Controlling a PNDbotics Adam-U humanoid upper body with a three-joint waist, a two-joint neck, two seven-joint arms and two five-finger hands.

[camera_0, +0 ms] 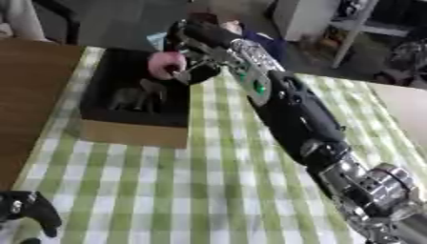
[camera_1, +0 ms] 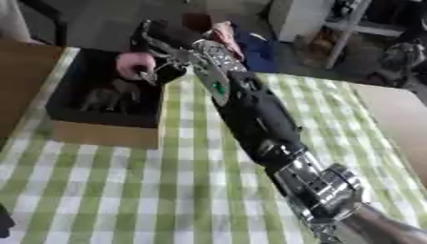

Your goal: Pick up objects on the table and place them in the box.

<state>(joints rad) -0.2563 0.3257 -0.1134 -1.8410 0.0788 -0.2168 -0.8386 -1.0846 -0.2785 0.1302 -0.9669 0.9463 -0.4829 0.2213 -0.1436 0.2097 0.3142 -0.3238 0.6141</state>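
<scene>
Left eye view: the right arm reaches diagonally across the green-checked tabletop to the black-lined box at its far left. The right hand, fingers curled, grips a pink rounded object above the box's right edge. Greyish items lie inside the box. The left hand rests at the lower left corner; its finger posture cannot be made out.

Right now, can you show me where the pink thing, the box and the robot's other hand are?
pink thing [camera_0: 164, 63]: left eye view, on its rounded top.
box [camera_0: 133, 133]: left eye view, on its tan front wall.
left hand [camera_0: 26, 208]: left eye view, lower left corner, on its palm.
</scene>
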